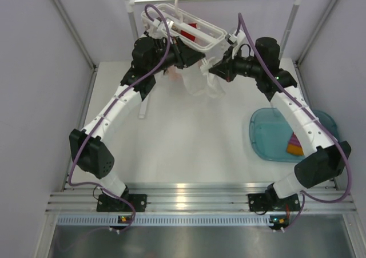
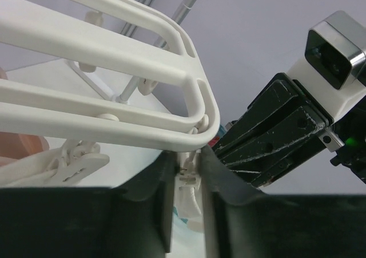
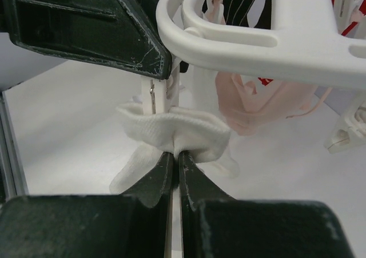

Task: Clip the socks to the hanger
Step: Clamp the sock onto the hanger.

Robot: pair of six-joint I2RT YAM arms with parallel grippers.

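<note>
Fabric of a white sock [image 3: 171, 133] bunches right above the right jaws, which are pressed together and pinch its fold. The rest of the sock hangs limp on either side of them. Directly over that pinch a white clip [image 3: 160, 95] dangles from the hanger [image 3: 257, 40], its lower end reaching into the bunched fabric. The left jaws stand a little apart on either side of the clip's upper part, just under the hanger's corner; whether they squeeze it I cannot tell. The two sets of jaws crowd each other here, the left above the right. Beyond the right jaws a pale pink sock [image 3: 257, 103] hangs from the frame, and a red sock [image 1: 191, 32] shows further back on it. Well away from both jaws, out by the right arm's elbow, a blue tray [image 1: 263, 138] on the desk [image 1: 189, 149] holds an orange sock [image 1: 295, 149] and a purple sock [image 1: 293, 138].
</note>
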